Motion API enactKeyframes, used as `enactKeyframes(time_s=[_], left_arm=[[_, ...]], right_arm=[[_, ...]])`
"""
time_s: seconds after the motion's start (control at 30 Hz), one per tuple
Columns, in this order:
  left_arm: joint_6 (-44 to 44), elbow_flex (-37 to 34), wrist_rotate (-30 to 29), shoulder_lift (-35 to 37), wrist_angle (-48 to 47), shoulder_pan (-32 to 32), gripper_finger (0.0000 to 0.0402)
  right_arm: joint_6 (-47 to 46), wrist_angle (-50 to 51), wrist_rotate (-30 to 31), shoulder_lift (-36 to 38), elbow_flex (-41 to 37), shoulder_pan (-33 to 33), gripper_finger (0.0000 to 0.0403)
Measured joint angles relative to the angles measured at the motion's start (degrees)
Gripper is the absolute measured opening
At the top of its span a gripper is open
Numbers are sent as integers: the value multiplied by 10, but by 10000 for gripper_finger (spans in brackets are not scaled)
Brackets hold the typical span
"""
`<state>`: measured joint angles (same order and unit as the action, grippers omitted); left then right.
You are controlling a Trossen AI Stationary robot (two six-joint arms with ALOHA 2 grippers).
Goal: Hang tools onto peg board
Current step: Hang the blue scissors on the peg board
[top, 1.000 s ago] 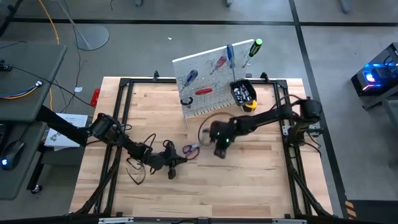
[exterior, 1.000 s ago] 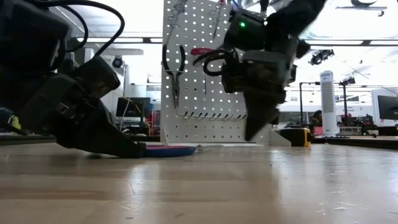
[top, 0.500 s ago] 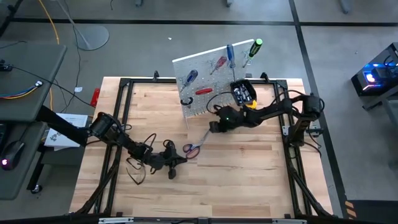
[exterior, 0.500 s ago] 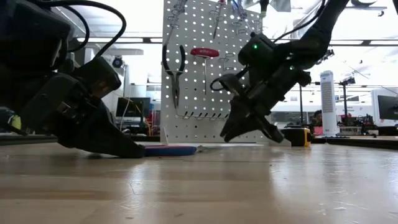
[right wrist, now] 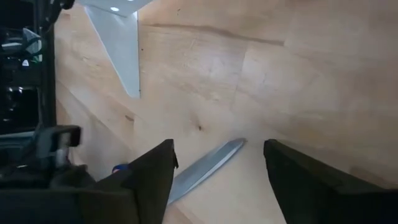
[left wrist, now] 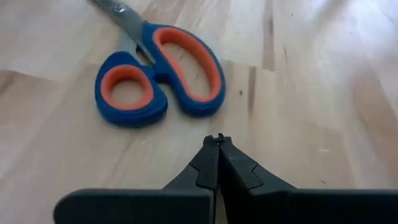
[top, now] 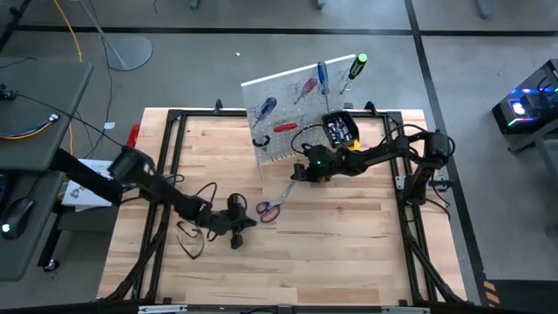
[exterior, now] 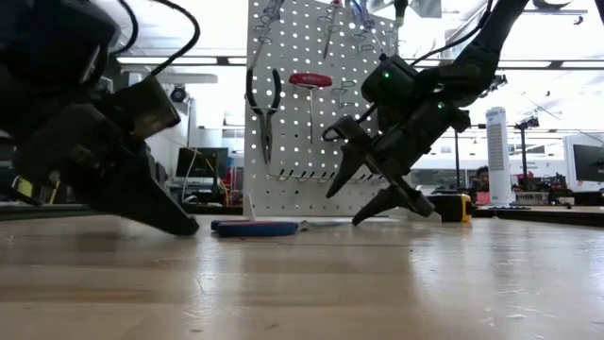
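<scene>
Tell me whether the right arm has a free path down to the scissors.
Probably yes. The right gripper hangs open just above the scissors, whose blade tip shows between its fingers in the right wrist view. The shut left gripper sits clear, beside the handles.

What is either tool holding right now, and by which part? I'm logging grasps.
Nothing is held. The left tool is shut and empty beside the scissors handles; the right tool is open above the blade.
</scene>
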<state>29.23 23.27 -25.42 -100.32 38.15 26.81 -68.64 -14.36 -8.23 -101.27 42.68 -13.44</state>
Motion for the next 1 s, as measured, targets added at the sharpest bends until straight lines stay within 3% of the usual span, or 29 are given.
enactKeyframes(time_s=[0.17, 0.37, 0.77, 1.0], left_arm=[[-5, 20, -2, 65, -121, 3, 0], [7, 21, -25, 93, -130, 1, 0], [51, 22, -16, 94, -135, -2, 0], [60, 23, -10, 95, -131, -2, 0]], right_arm=[[55, -7, 22, 0, 11, -1, 240], [203, 4, 9, -21, 74, 6, 240], [474, 231, -15, -112, 220, 72, 240], [515, 312, 1, -108, 223, 117, 240]])
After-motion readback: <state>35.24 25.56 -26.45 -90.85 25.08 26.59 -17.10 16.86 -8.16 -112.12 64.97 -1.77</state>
